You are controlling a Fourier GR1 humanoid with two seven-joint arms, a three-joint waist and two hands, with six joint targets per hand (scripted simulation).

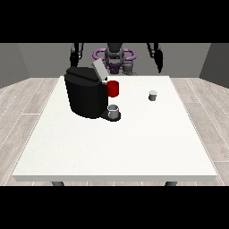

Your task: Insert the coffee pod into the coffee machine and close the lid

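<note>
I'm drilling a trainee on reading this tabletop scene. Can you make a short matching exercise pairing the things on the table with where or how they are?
Things:
1. coffee machine
2. coffee pod
3. red pod holder
4. grey cup

States:
A. stands alone on the table, towards the view's right
B. sits on the machine's base at its front
C. lid tilted up, open
D. fixed to the machine, above the grey cup

Pairs: 1-C, 2-A, 3-D, 4-B

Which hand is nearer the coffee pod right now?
The robot's left hand, at the view's right, is nearer. It hangs behind the table's far edge, just beyond the pod. The other hand, at the view's left, hangs behind the coffee machine, far across from the pod.
</note>
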